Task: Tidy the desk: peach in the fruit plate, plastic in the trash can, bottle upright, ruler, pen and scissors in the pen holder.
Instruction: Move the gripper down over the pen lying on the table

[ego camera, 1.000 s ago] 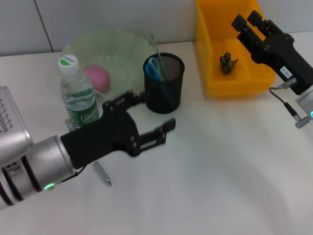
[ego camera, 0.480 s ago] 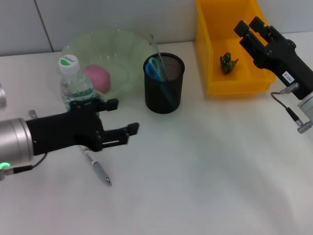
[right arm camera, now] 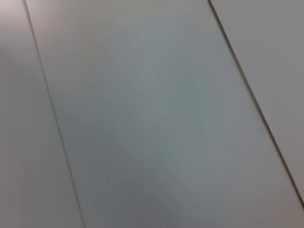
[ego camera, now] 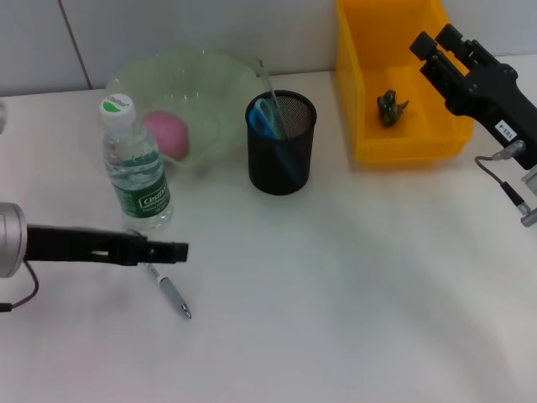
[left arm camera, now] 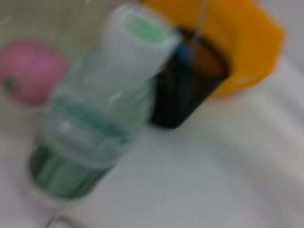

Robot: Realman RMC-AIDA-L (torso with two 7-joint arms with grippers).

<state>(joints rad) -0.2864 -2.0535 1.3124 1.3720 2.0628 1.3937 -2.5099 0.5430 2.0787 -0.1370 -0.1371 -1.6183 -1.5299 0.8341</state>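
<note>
Pen (ego camera: 168, 290) step: left gripper (ego camera: 172, 250), jaws' state unclear, at its 12 o'clock end; next, grasp it

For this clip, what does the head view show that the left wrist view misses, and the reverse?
Only the head view shows the pen lying on the table, the left gripper just above it, the right gripper raised over the yellow bin, and the green scrap inside. The left wrist view adds nothing of its own. Both show the upright bottle, pink peach, black pen holder and the bin.
</note>
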